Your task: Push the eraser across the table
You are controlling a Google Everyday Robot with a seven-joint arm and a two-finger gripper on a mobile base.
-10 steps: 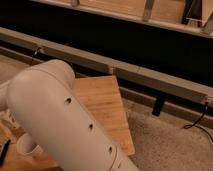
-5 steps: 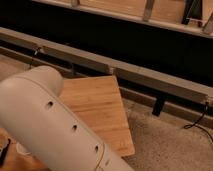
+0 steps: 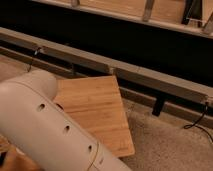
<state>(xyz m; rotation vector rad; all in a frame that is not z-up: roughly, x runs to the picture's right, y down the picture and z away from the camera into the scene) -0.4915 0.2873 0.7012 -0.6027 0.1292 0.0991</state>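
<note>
Zero sight of the eraser rn. It doesn't show anywhere on the exposed wood of the table (image 3: 102, 107). My guess is it sits on the near-left part of the top, under the big white arm link (image 3: 45, 127) that blocks the lower-left of the view, or it's off-frame. Can't say which.

Gripper is also out of view, somewhere past the lower-left edge, below or behind that link. Fingers are shut all the way. Whether anything is pinched btwn them I can't tell; prob nothing, since shut fingers suit a push.

Key relation for the next move, as best I can judge: the open stretch of table runs away from the fingers toward the far right. Its far edge is near the grey rail (image 3: 135, 70) and its right edge drops to the speckled floor (image 3: 170, 145). So if the eraser is just ahead of the fingers, the direction w/ most room is out from the fingers toward that far-right corner. Eraser's long axis: unknown, not visible. Only one arm, so no choice of side.

Risk: pushing blind. I'd want fingers + eraser in frame before committing, as an off-centre contact would prob spin it rather than slide it.
</note>
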